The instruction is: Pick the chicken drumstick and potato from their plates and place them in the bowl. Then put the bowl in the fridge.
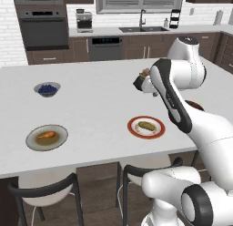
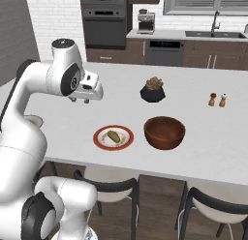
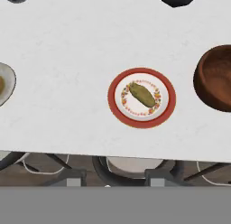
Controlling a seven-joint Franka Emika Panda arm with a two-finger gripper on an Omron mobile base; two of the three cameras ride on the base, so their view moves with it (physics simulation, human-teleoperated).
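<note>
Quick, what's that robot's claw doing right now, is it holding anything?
Gripper: high above the counter, holding nothing; whether it is open or closed cannot be told. The potato lies on its plate.

Open counter (image 3: 67, 51) round potato plate (image 3: 141, 97); bowl (image 3: 216, 78) just beside, plant pot (image 2: 153, 90) further back.

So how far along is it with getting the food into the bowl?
Nothing looks done yet. The drumstick still lies on its grey plate, the potato on the red-rimmed plate, and the wooden bowl is empty. The gripper hangs above the counter, holding nothing. Both pickups and the fridge step remain.
</note>
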